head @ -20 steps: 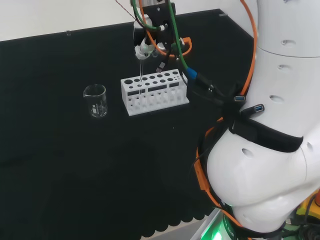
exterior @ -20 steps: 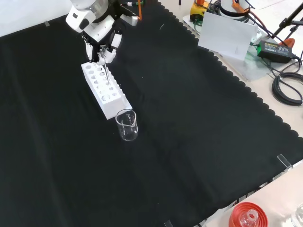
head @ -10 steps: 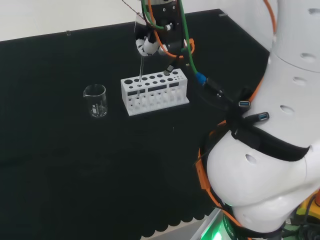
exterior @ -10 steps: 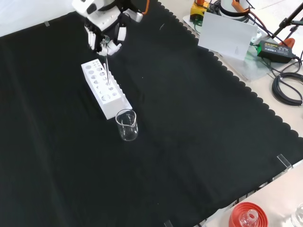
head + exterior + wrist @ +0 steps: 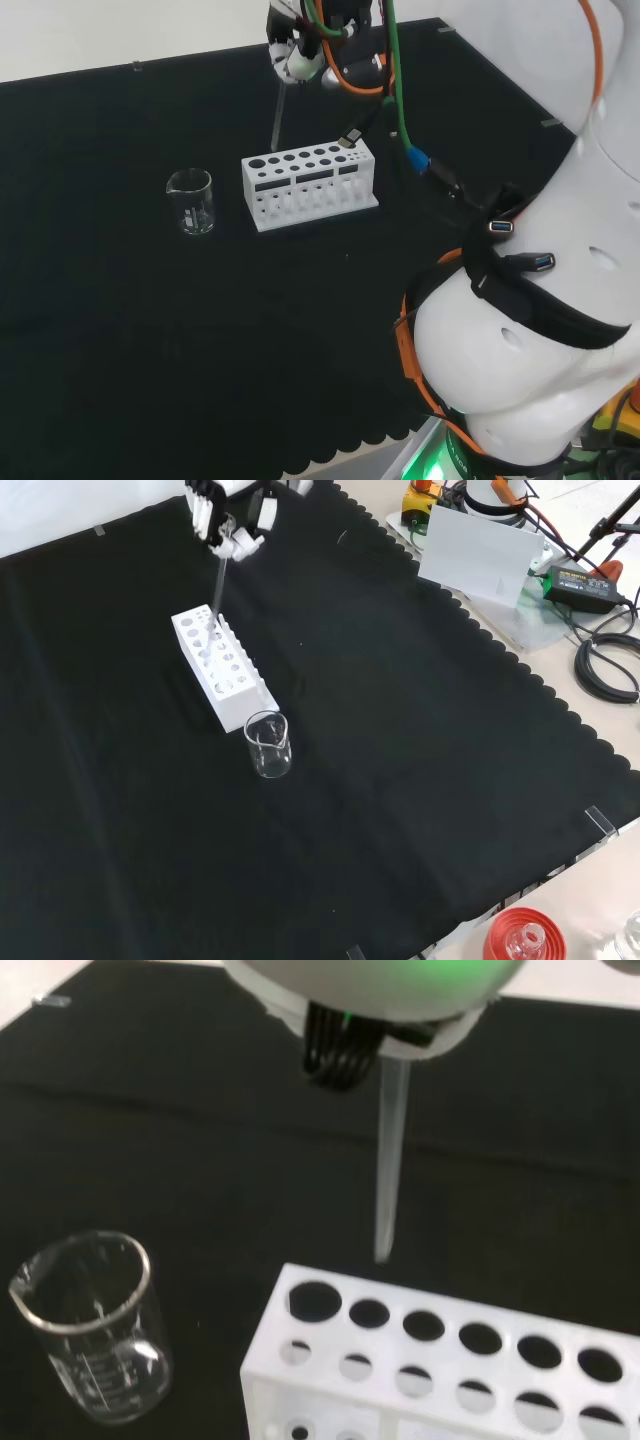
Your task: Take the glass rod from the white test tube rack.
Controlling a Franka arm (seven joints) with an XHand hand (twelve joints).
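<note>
Hand [image 5: 300, 55] sits at the far end of the black-clothed tabletop [image 5: 120, 330], above the white test tube rack [image 5: 308, 186]. Fingers [image 5: 245, 542] are curled in and pinch the upper end of the glass rod [image 5: 278, 118]; the exact contact between the pads and the glass cannot be made out.

Rod hangs below the fingers, nearly upright with a slight tilt. In the head view its lower tip is above the rack's top face, clear of the holes. In the wrist view the tip [image 5: 383, 1250] ends just short of the rack's far edge, near the end hole on the beaker side, not inside any hole. In the front view the rod [image 5: 218, 588] runs down from the fingers to a point that overlaps the rack's far end [image 5: 195, 623]; whether it touches the rack there cannot be told from that view.

Rack stands flat on the cloth below the fingers, two rows of round holes on top; no tubes can be made out in them.

A clear glass beaker [image 5: 190, 201] stands upright on the cloth just beside the rack's end, apart from it, and lower than the fingers. In the wrist view the beaker [image 5: 92, 1328] looks to hold nothing.
</note>
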